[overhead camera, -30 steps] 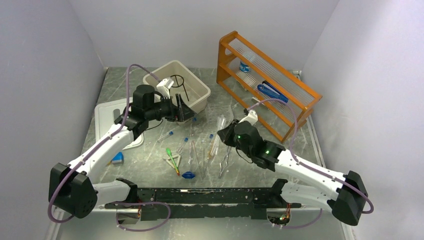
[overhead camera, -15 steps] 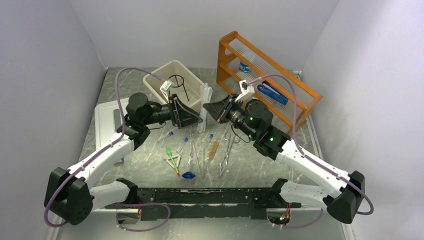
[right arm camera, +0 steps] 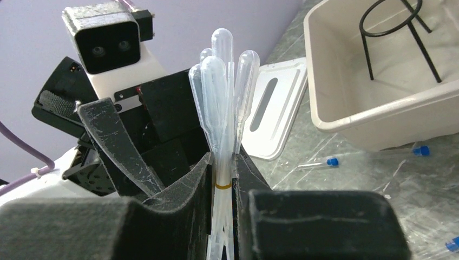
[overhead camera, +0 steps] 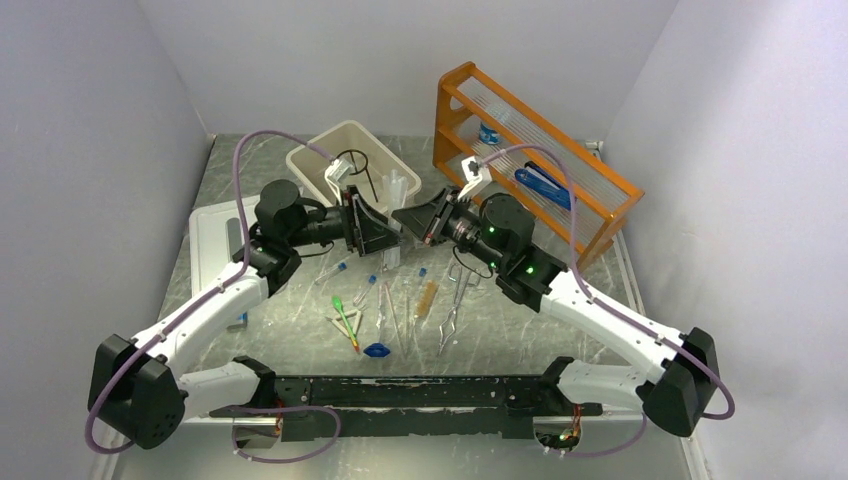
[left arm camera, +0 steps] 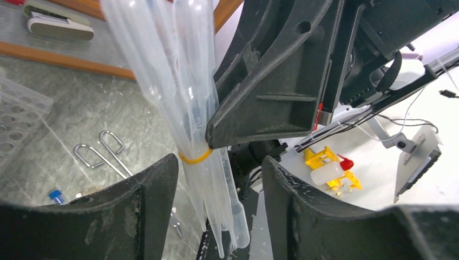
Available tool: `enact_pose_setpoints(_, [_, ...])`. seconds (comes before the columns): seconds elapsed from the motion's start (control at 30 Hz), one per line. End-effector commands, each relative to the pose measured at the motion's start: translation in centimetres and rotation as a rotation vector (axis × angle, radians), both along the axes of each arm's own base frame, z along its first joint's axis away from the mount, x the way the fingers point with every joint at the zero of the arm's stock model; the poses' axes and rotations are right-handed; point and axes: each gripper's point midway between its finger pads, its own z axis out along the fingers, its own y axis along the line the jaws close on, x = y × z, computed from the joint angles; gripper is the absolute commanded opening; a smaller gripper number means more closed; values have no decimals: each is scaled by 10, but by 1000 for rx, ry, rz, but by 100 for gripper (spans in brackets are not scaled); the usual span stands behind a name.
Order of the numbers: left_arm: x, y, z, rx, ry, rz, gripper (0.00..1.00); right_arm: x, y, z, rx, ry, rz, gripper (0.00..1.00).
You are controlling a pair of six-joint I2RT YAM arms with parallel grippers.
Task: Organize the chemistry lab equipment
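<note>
- While the right gripper (right arm camera: 222,162) is clamping the dropper bundle (right arm camera: 221,103) at its yellow band (right arm camera: 222,185), we are reading this as a hand-over step, arm to arm, in mid-air.
- We are placing the bundle clear of the table (overhead camera: 300,300), over its middle. It is hanging just in front of the beige bin (overhead camera: 300,160), where the black wire ring stand (overhead camera: 355,165) is sitting.
- We are seeing the left gripper (left arm camera: 219,162) with its jaws standing apart, one on each side of the stems just below the band. Neither pad appears to be touching plastic.
- We are logging the long axis as close to upright, with the bulbs pointing up and the thin tips pointing down at the table. Whether it is leaning a little toward the bin, we cannot tell from the top view.
- We are judging that the next move is asking the left jaws to come together squarely on the stems near the band. The right jaws should be parting only once that grip is firm.
- We are flagging the risk. The tubes are thin, smooth and soft, and a pinch far from the band could be splaying them or letting one slide out.
- We are leaving the destination open, as nothing here is telling us where the bundle is going.
</note>
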Motion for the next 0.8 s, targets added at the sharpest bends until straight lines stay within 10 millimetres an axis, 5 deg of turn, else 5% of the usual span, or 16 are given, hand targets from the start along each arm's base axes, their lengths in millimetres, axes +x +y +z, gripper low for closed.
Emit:
enact_pose_setpoints(0.0, [3,-3,8,15,-55,3,57,-2,6,22,55,-33,42,17])
enact_pose_setpoints(0.17, [8,-1,4,38,-63,48,35,3,5,19,55,-19,14,28])
enact_pose_setpoints(0.47, [45,14,0,127,-42,276,25,28,-19,15,22,71,-172,53])
enact_pose_setpoints(0.63, [86,30,-14,243,27,457,29,45,-54,-8,-42,146,-360,54])
enact_pose_setpoints(0.77, [137,63,-19,311,100,654,30,44,-72,-28,-96,172,-422,54])
